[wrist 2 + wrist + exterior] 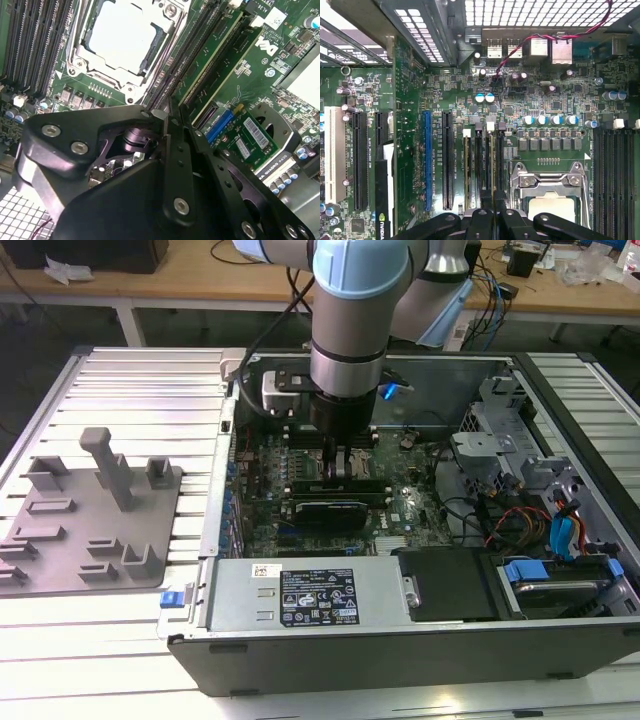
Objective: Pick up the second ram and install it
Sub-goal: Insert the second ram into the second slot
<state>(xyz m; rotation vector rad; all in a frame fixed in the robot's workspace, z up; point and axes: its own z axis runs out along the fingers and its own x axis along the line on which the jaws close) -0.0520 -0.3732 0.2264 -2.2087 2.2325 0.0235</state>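
My arm reaches straight down into the open black computer case [400, 640], jaws clamped on the thin green RAM stick [492, 165], edge-down in the green motherboard's [445, 90] slots beside the metal processor socket [550, 185].

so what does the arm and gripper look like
The arm is silver-grey tube with pale blue joint caps and a black cable running along it. The gripper is matte black, with flat linkage bars joined by silver screws and narrow fingers. No markings show.
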